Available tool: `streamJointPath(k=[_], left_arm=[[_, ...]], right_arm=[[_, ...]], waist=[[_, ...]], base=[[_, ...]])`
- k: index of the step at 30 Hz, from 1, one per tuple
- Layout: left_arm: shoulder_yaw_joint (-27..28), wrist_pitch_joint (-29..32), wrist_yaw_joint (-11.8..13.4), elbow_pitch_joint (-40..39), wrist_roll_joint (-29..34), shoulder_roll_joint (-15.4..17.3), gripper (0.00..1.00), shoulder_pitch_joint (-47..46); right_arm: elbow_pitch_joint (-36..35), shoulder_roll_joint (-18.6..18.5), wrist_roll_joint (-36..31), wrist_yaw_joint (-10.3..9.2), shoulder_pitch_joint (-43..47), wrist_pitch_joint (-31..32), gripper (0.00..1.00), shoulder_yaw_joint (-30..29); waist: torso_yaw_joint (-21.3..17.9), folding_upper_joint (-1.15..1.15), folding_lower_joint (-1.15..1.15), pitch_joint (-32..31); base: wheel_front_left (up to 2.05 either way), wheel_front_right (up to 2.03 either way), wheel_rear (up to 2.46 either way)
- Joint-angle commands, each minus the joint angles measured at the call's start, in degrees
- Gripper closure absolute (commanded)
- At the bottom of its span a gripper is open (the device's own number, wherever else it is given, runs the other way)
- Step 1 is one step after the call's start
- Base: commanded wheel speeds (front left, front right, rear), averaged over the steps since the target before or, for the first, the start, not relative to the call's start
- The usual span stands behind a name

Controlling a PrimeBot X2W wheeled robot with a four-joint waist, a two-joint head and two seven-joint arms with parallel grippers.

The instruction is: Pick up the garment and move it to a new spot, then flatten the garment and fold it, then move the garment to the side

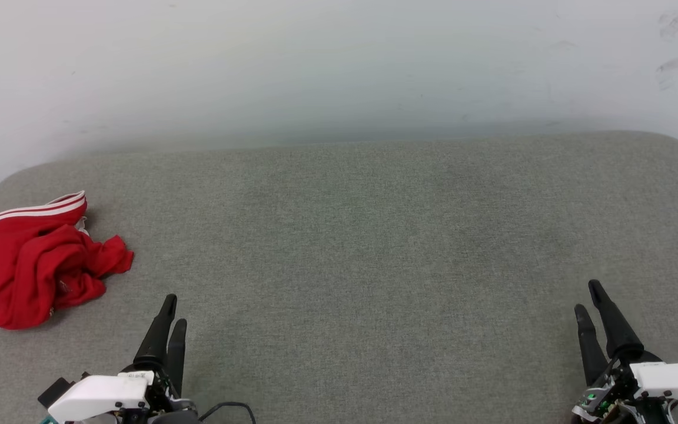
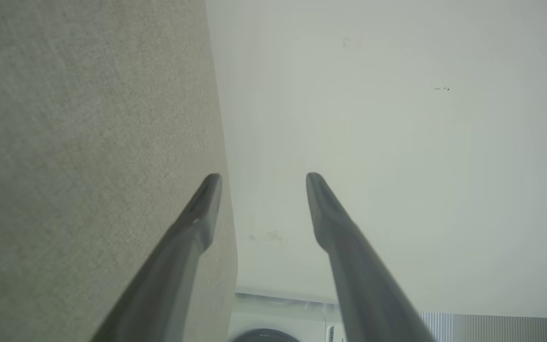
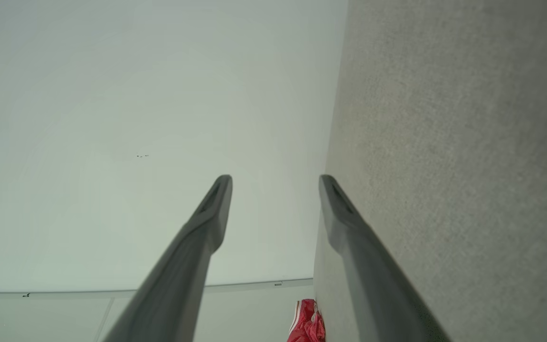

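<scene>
The garment (image 1: 36, 262) is a crumpled red heap with a white-striped trim, lying at the far left of the grey padded table (image 1: 351, 235). In the right wrist view the garment (image 3: 309, 325) peeks in at the bottom edge. My left gripper (image 1: 173, 312) hovers at the lower left, a little right of and nearer than the heap, apart from it. In its wrist view the left gripper (image 2: 263, 176) is open with nothing between its fingers. My right gripper (image 1: 588, 297) stands at the lower right, far from the cloth; the right gripper (image 3: 276, 178) is open and empty too.
A pale wall (image 1: 339, 65) rises right behind the table's far edge. The table's corners are rounded at far left and far right. A round dark appliance front (image 2: 264, 335) shows low in the left wrist view.
</scene>
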Motion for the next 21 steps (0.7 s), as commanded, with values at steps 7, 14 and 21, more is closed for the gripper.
streamJointPath(k=[7,14,21], left_arm=[[-0.9,-2.0,0.0,-1.1,1.2,0.0,0.00,0.9],[0.3,-4.2,0.0,-2.2,4.3,0.1,0.00,2.1],[1.3,-5.9,-0.1,-3.1,9.1,0.1,0.00,2.9]], right_arm=[[-1.4,0.0,-2.3,0.00,1.2,-2.0,0.00,0.9],[-2.6,0.0,-7.5,0.00,2.4,-4.2,0.00,1.3],[-4.3,0.0,-14.9,0.00,3.2,-5.9,0.00,0.9]], waist=[[-0.1,0.00,0.00,-0.1],[-0.1,0.00,0.00,-0.3],[-0.1,0.00,0.00,-0.4]], base=[[0.00,0.00,0.00],[0.00,0.00,0.00],[0.00,0.00,0.00]])
